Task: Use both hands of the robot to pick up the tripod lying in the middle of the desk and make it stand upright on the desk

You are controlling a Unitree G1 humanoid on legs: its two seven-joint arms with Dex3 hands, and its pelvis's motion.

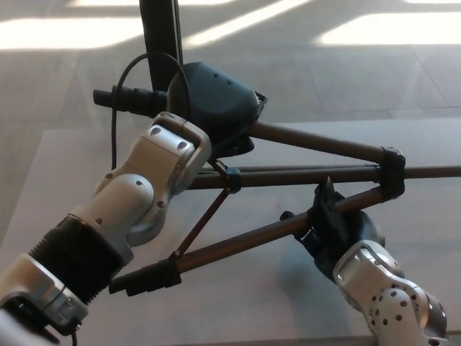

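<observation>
The dark tripod lies tilted over the grey desk, its legs spread out leftward from a black joint. My left hand is shut on the upper leg, whose ribbed end sticks out to the left. The lower leg runs to a ribbed foot near my left forearm. My right hand is part open around this lower leg, close to the joint. A middle tube runs off the right edge, with a thin brace going down to the lower leg.
A black upright bar rises behind my left hand; I cannot tell what it belongs to. A thin cable loops by my left wrist. Beyond the desk's far edge lies tiled floor with bright sun patches.
</observation>
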